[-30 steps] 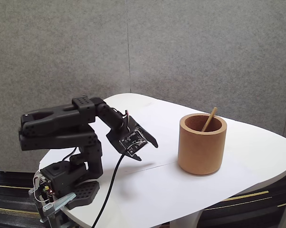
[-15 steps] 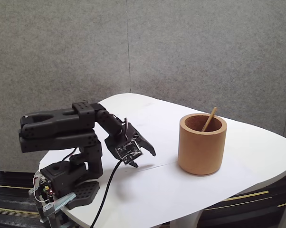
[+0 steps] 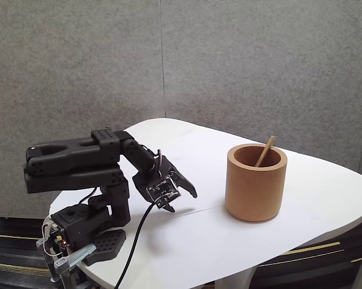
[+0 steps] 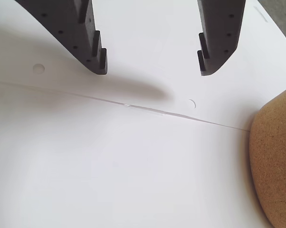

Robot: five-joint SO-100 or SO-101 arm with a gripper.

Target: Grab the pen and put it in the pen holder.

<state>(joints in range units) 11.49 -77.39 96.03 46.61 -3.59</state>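
Pen (image 3: 265, 150): one, standing tilted inside the pen holder (image 3: 255, 183), top end leaning toward 1 o'clock and poking above the rim; lower part hidden by the cup wall. One pen holder, upright on the white table (image 3: 325, 198), at 3 o'clock from the arm in the fixed view. One black arm, folded low at the table's left edge; one gripper (image 3: 180, 197), well apart from the cup, tilted down close over the table. Jaws part open with nothing between them. Wrist view: both fingers (image 4: 93, 45) enter from 12 o'clock, upper parts cut off, bare white table under the gripper (image 4: 152, 71) and a faint seam line crossing it; the pen holder's (image 4: 276, 166) cork side is cut off at 4 o'clock. One black cable (image 3: 139, 235) hangs from the wrist.
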